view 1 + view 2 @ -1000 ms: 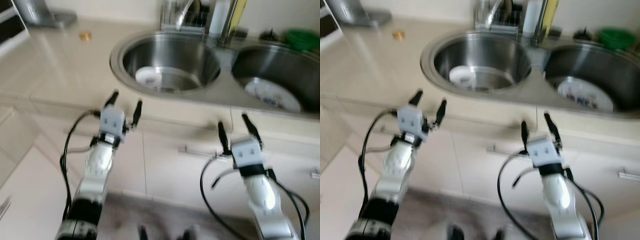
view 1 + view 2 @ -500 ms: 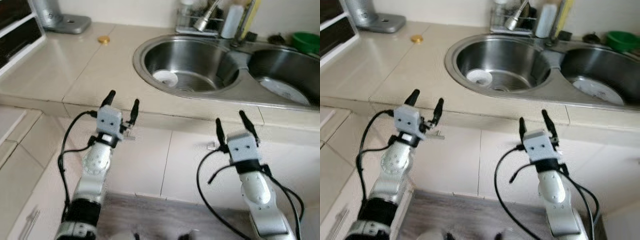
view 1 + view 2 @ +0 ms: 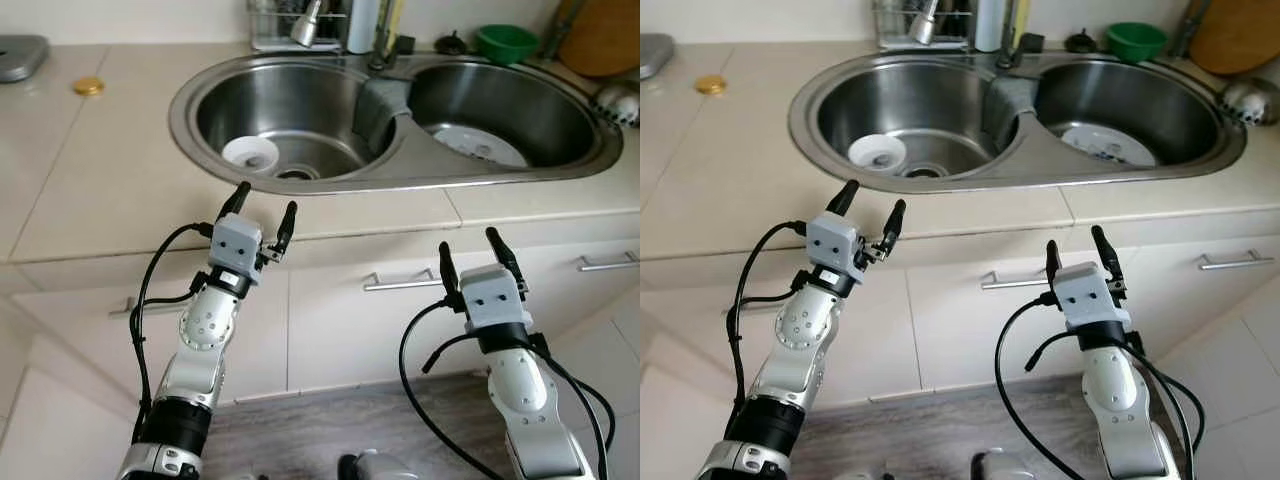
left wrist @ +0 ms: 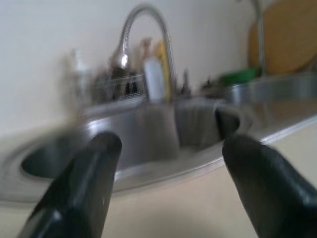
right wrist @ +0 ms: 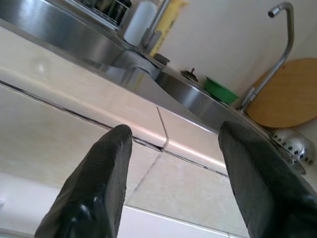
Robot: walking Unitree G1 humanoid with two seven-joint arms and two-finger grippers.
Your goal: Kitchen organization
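While I stand at the sink [image 3: 190, 120], my left gripper [image 3: 262, 205] and right gripper [image 3: 478, 255] hang spread and empty below its front rim. Judging the approach step, I next turn to the right.

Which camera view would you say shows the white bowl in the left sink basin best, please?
The left eye view: the white bowl lies in full sight on the basin floor beside the drain. The right eye view shows it about equally well. From the left wrist view, the sink rim hides the basin floor.
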